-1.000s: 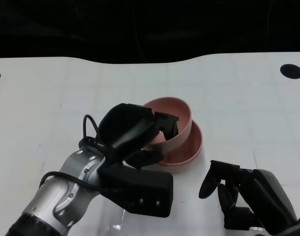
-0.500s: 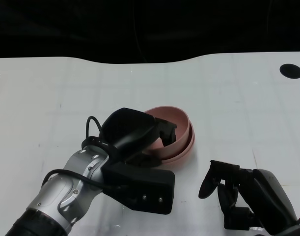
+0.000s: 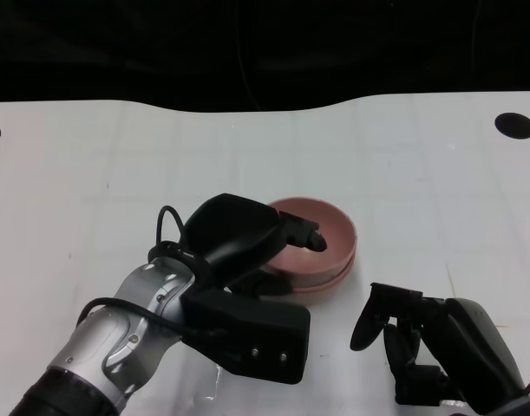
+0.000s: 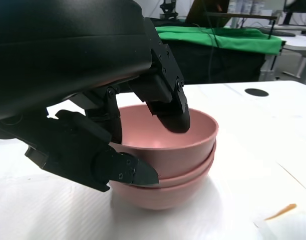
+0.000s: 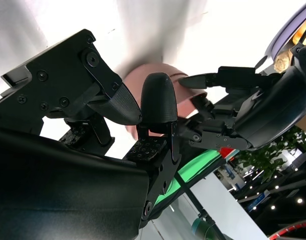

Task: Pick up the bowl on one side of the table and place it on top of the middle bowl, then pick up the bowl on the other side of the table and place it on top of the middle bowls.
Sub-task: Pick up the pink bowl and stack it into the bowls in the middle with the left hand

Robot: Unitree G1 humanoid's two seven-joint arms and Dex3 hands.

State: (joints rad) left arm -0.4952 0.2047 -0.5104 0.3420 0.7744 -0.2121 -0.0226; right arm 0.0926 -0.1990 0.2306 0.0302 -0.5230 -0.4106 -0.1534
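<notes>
The left hand straddles the near-left rim of the top bowl, which sits nested in the pink stack mid-table. Moving clear means lifting the fingers up and back toward the near edge. The right hand waits empty, fingers closed, by the near-right edge.

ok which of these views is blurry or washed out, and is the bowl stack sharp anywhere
Left wrist view: the stacked pink bowls are sharp and evenly lit, with a soft shadow on the table. Head view: clear, but the white table looks bright and flat. Right wrist view: the bowls are a soft blur behind the right hand, with the table washed out.
</notes>
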